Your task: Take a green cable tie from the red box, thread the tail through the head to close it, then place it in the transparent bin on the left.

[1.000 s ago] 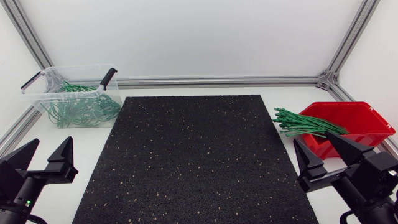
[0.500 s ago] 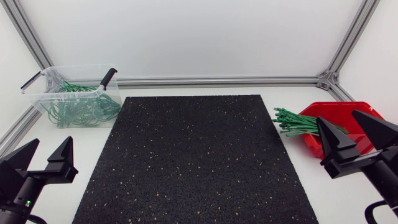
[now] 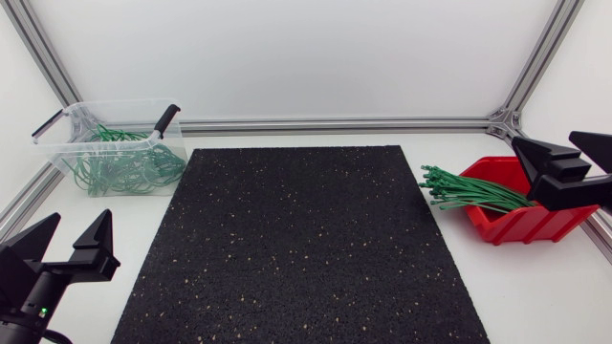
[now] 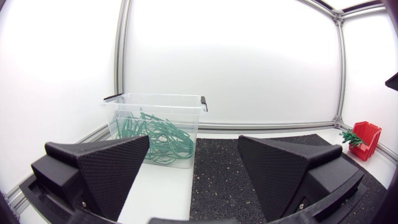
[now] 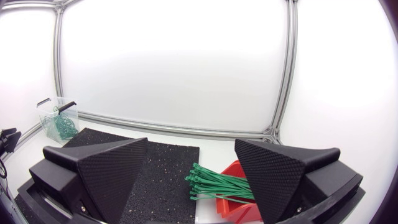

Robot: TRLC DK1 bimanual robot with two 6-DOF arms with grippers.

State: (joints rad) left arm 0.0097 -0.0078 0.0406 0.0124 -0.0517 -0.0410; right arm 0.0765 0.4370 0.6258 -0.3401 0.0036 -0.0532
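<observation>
At the right edge of the frame, the right gripper (image 3: 545, 141) hangs above the red box (image 3: 526, 225), fingers spread apart and holding nothing. A bundle of green cable ties (image 3: 469, 194) juts from the box toward the black mat (image 3: 306, 239). Lower left, the left gripper (image 3: 76, 220) is well above the white surface (image 3: 535, 287), fingers likewise apart. Upper left, the transparent bin (image 3: 59, 145) holds looped ties (image 3: 124, 170).

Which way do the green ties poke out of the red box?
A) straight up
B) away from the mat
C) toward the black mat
C: the green cable ties lie flat, their ends reaching past the rim of the red box toward the black mat.
</observation>
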